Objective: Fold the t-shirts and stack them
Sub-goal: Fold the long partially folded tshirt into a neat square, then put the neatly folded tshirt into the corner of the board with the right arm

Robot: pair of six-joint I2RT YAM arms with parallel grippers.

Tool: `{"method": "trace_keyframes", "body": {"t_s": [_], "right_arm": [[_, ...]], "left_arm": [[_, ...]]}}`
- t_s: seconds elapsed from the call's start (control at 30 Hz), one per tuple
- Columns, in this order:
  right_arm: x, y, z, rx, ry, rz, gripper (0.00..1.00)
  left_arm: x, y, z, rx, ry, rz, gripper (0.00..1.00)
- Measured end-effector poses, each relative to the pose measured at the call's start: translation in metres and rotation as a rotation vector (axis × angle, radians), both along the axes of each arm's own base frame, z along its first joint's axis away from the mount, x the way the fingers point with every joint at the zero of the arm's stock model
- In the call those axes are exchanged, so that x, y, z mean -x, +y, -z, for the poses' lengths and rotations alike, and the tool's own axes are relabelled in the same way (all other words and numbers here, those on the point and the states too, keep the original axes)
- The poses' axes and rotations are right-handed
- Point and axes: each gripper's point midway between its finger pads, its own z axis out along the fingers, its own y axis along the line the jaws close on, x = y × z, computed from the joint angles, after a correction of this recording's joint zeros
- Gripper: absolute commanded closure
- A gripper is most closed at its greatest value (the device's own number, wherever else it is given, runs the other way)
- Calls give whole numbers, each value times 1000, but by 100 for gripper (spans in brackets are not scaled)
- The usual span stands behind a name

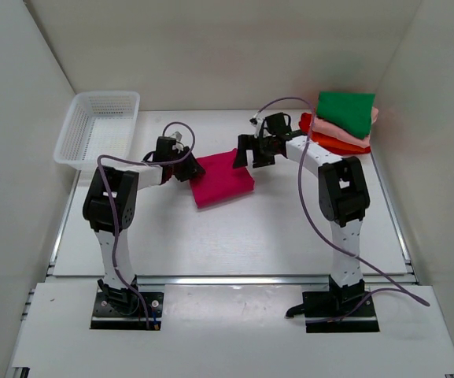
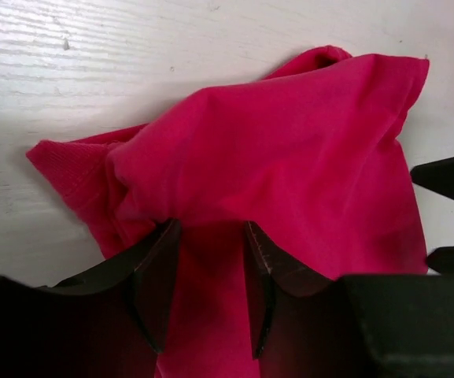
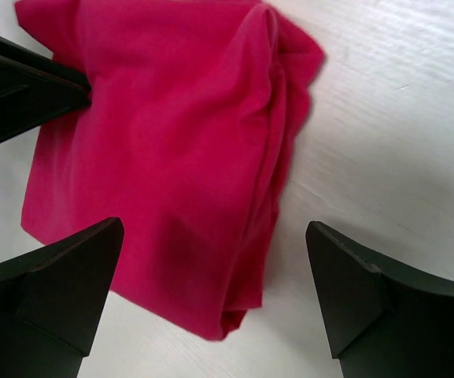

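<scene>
Judging by the layout, most of the job looks done. Stack (image 1: 343, 124) sits at the far right corner of the bench (image 1: 211, 236): green shirt (image 1: 346, 110) on top, light pink shirt (image 1: 330, 126) under it, then orange shirt (image 1: 343, 142), with red shirt (image 1: 307, 121) poking out at the bottom left. All four are folded and reasonably square to each other.

The magenta t-shirt (image 1: 223, 179) is at mid-bench between the two arms, well apart from the stack. It's down to a rough rectangle, but the wrist views show a bunched corner and loose, uneven edges, so I'd call the fold unfinished.

Left fingers (image 2: 157, 276) are at the shirt's left edge, partly closed, with cloth filling the gap. Can't tell if they're pinching it or just sitting over it. Right fingers (image 3: 61, 276) are spread wide over the shirt's right edge, holding nothing.

Left to do, as I read it: tidy or finish this fold, then carry the magenta one over and place it on the green. The white basket (image 1: 107, 94) at far left looks empty, so this is likely the last shirt.
</scene>
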Motion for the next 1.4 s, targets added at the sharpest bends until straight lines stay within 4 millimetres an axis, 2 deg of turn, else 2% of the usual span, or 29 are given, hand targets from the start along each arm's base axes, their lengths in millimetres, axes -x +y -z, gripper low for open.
{"method": "trace_keyframes", "body": {"t_s": [0.17,0.27,0.47,0.67,0.77,0.83,0.87,0.9,0.97,1.1,1.2,1.3,1.4], "right_arm": [[11,10,32,80,92,15,1],[8,11,35,160,96,39,1],[1,13,45,292,118,64,16],[16,17,53,376,132,59,53],[21,21,56,418,128,57,54],[22,24,58,447,122,59,60],[23,26,59,454,122,59,83],[23,29,59,451,123,55,100],[25,34,58,454,118,50,100],[22,31,54,462,99,36,100],[21,27,48,445,101,-11,100],[8,12,27,395,99,-29,100],[-23,-22,-8,364,25,19,100]], "left_arm": [[5,2,2,29,39,23,53],[6,2,2,32,46,30,54],[7,2,2,37,45,38,55],[8,2,3,52,42,41,55],[11,1,3,64,39,45,55],[12,1,3,70,35,44,56],[14,2,3,72,34,45,56],[15,3,3,75,32,43,55],[18,5,3,80,35,39,55],[28,8,2,95,40,43,49],[40,11,-1,121,50,52,49],[54,18,-4,144,61,55,50],[71,30,-10,136,65,38,50]]}}
